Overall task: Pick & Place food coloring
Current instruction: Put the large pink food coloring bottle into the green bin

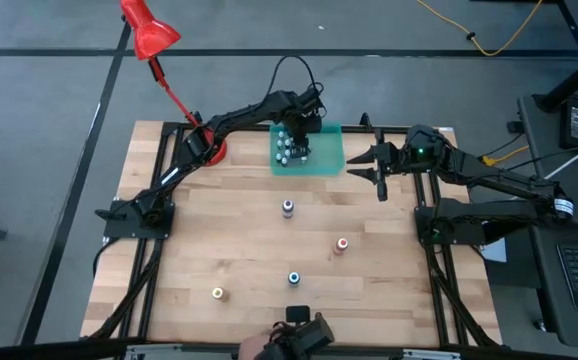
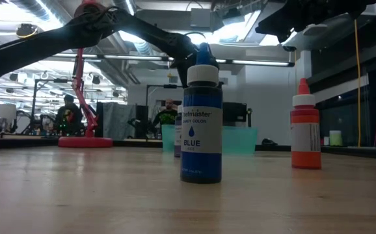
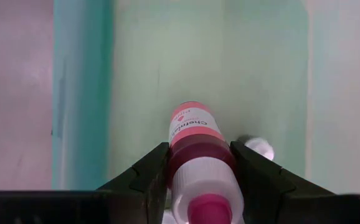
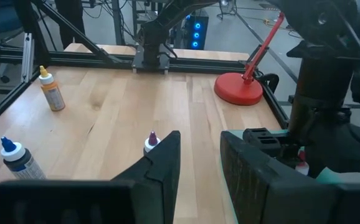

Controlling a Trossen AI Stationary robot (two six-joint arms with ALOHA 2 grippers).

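Observation:
My left gripper (image 1: 299,127) is over the translucent teal tray (image 1: 327,150) at the far middle of the table, shut on a pink food coloring bottle (image 3: 195,152). Several small whitish bottles (image 1: 287,150) stand in the tray's left part. On the table stand a purple bottle (image 1: 288,208), a red-orange bottle (image 1: 341,245), a blue bottle (image 1: 294,278) and a yellow bottle (image 1: 218,293). My right gripper (image 1: 374,166) is open and empty, just right of the tray. My left gripper pinches the pink bottle's body (image 3: 192,163), below its pink cap (image 3: 208,208), between its two fingers. The fingers come from above and point down into the tray. The bottle is upright, base toward the tray floor; whether it stands on it, I cannot tell.
A red desk lamp has its base (image 1: 212,148) left of the tray, by the left arm. In the low view the blue bottle (image 2: 201,123) stands close and the red-orange bottle (image 2: 305,133) to its right. A person's hand (image 1: 259,347) shows at the near edge.

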